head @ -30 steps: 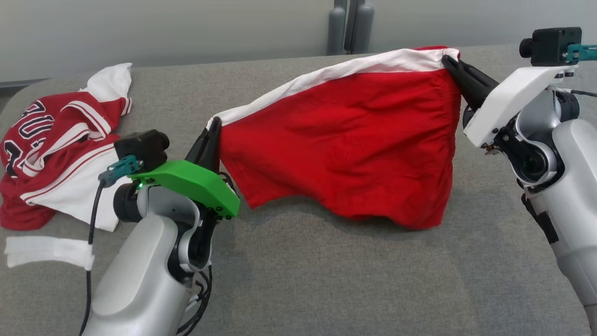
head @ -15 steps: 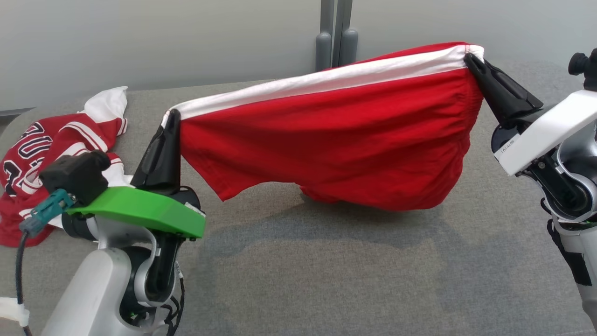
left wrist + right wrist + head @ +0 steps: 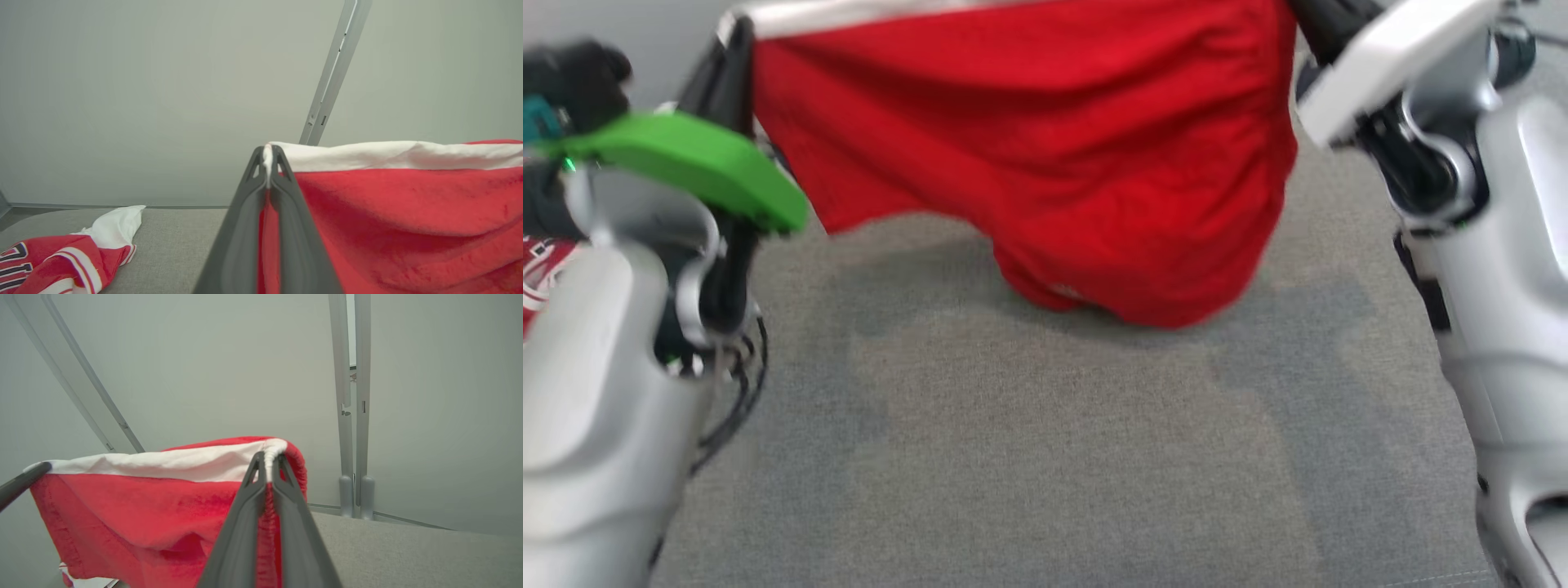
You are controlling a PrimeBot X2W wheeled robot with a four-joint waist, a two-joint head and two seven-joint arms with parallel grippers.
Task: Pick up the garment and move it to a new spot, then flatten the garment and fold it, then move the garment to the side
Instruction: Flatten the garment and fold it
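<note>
The jaws of the left gripper [image 3: 269, 155] are pressed together on one end of the white band [image 3: 392, 156] that runs along the top edge of the red shorts [image 3: 1029, 147], with a sliver of white cloth pinched between the fingertips. Below and to the outer left of these jaws, a red-and-white numbered jersey [image 3: 61, 261] lies crumpled on the grey fabric surface [image 3: 1045, 457]. Behind the jaws stands a plain pale wall [image 3: 122, 102] with a slanted metal rail [image 3: 333, 69]. From the left jaws the band stretches taut across to the right jaws, and the red shorts hang beneath it as a sagging sheet between the two grippers, above the grey fabric surface. The head view is blurred, so it cannot be told whether the lowest fold touches the surface or hangs just clear of it. The jaws of the right gripper [image 3: 269, 461] are likewise clamped together on the opposite end of the band, where the cloth is gathered and curls over the fingertips. Beyond and to the right of these jaws, a pair of upright metal posts [image 3: 351, 396] stands against the wall.
</note>
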